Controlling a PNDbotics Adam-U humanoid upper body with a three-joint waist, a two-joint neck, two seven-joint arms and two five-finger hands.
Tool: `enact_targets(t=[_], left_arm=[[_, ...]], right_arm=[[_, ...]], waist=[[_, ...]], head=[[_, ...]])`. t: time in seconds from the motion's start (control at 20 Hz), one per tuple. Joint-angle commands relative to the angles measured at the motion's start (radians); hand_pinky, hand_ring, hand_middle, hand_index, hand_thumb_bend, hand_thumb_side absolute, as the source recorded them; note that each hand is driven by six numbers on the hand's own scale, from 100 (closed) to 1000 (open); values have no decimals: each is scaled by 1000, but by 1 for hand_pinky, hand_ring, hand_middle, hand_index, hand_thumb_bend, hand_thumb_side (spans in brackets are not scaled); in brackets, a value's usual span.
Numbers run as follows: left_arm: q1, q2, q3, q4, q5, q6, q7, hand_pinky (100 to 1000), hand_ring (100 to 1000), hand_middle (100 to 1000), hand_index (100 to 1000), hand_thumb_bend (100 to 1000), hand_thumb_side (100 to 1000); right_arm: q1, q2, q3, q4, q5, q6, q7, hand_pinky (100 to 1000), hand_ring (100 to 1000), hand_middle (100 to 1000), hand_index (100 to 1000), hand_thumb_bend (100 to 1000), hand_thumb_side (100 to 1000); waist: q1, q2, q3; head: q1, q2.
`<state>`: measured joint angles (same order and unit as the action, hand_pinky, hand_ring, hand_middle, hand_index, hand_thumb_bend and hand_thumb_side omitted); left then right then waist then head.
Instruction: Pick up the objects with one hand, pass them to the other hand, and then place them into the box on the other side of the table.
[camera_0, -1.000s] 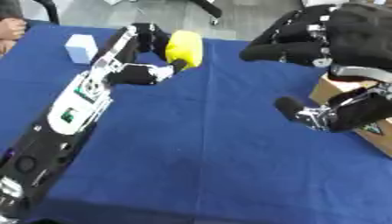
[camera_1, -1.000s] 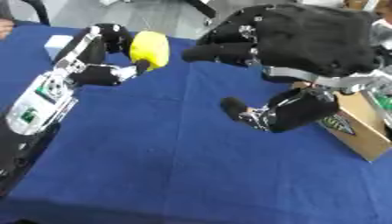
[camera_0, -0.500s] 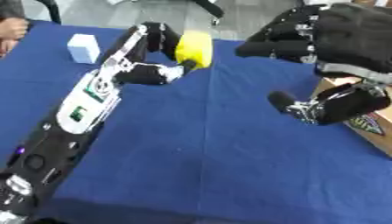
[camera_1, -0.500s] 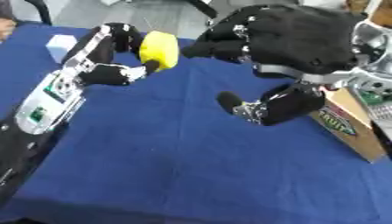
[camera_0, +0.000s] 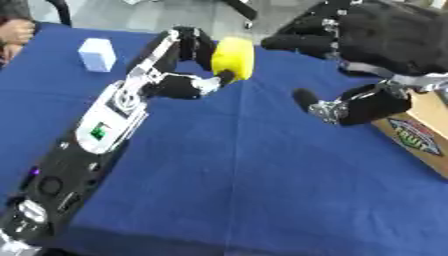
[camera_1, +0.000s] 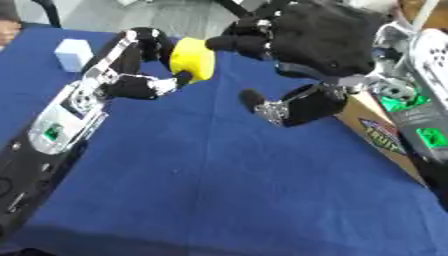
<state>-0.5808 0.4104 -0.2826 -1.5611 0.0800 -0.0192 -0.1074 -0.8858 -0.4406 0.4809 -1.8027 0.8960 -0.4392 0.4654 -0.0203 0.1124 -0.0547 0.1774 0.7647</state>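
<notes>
A yellow object (camera_0: 233, 59) is held above the blue table (camera_0: 236, 175), pinched between the fingers and thumb of my left hand (camera_0: 179, 75). My right hand (camera_1: 306, 50) hovers close on its right, palm down, fingers together and pointing toward the object and thumb (camera_0: 317, 104) stretched out below; it does not touch the object. A cardboard box (camera_0: 418, 127) stands at the table's right edge, partly behind my right hand.
A small white box (camera_0: 97, 54) stands at the far left of the table. A person's hand (camera_0: 16, 31) rests at the far left edge. My green and silver right forearm is in front of the cardboard box.
My left hand has carried the yellow object to the right, toward my right hand. The gap between the object and my right hand's fingers has narrowed.
</notes>
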Motion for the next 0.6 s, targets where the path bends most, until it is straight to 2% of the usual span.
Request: enact_targets(t=[0.05, 0.6], left_arm=[[-22, 2, 0, -23, 11, -2, -6, 541, 454, 459, 532, 463, 100], [-31, -15, -14, -31, 25, -6, -19, 539, 454, 459, 531, 468, 100]], right_arm=[[-24, 15, -11, 33, 45, -3, -35, 840, 841, 836, 1000, 100, 515], [-39, 91, -11, 172, 183, -23, -131, 837, 836, 828, 1000, 100, 531]], waist=[[-5, -7, 1], [-2, 0, 12]], head=[[-2, 5], [-11, 5]])
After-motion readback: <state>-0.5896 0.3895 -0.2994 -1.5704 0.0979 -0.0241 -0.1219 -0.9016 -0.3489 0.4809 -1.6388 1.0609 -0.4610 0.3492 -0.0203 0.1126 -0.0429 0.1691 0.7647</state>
